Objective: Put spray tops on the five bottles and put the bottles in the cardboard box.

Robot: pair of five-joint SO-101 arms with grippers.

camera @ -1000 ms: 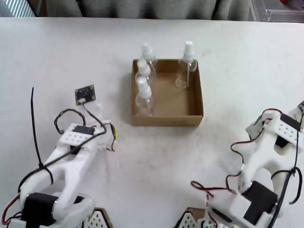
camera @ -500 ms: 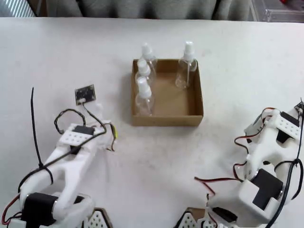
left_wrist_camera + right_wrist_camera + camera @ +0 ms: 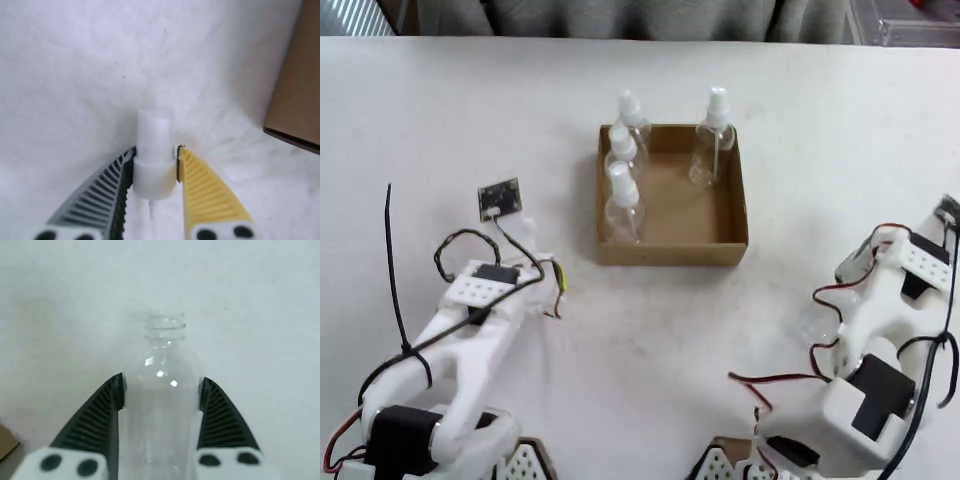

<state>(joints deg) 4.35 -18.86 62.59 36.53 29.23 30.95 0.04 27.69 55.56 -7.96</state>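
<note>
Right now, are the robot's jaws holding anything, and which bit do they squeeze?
The left jaws pinch a spray top by its wide collar. The right jaws squeeze an open bottle by its body, below the neck.

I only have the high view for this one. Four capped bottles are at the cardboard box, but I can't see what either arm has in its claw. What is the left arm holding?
Observer: In the left wrist view, the left claw is shut on a white spray top, gripping it at its wider collar.
Operator: And the arm on the other side?
Observer: In the right wrist view, the right claw is shut around the body of a clear bottle. Its threaded neck is bare, with no top on it.
</note>
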